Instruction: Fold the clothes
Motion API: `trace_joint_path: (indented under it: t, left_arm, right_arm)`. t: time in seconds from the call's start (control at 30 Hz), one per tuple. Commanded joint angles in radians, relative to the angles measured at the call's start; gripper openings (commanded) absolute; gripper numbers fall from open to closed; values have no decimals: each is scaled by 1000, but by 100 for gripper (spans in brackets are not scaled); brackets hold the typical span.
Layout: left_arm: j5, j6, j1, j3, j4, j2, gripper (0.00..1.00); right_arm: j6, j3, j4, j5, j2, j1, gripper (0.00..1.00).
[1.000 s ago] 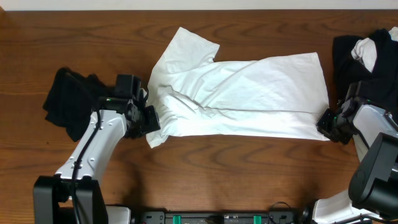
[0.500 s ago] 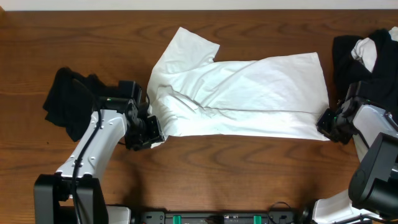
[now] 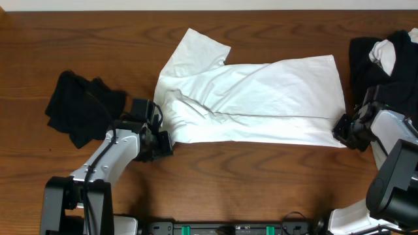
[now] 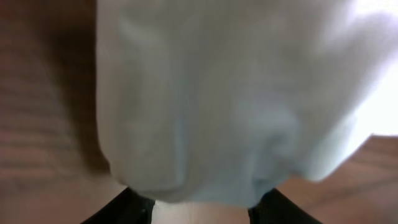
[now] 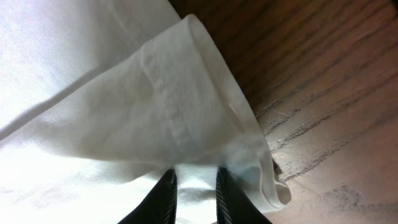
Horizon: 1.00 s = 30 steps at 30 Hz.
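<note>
White T-shirt [image 3: 261,98]: half-folded lengthwise, sleeve out; cross folds remain. Right gripper [image 5: 194,186] pinches its hem corner; left gripper [image 4: 199,208] straddles cloth, grip indeterminate. Black garment [image 3: 81,108] unfolded.

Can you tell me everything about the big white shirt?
The white T-shirt is soft, wrinkly cloth lying flat on the wooden table, folded lengthwise, one short sleeve poking toward the far edge. The right tool pinches its stitched hem corner; the left tool has the opposite corner between its spread fingers. No print shows.
</note>
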Motion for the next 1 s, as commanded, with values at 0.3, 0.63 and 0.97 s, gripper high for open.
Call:
trace_joint_path:
  t: [0.3, 0.63, 0.97]
  left_arm:
    - [-78, 13, -1, 0, 19, 4, 50]
    - [-77, 13, -1, 0, 47, 9, 70]
    - [-61, 17, -1, 0, 111, 97, 32]
  right_arm:
    - [-12, -27, -3, 8, 14, 10, 21]
    - [-12, -27, -4, 8, 14, 10, 21]
    - [-12, -27, -7, 8, 14, 10, 21]
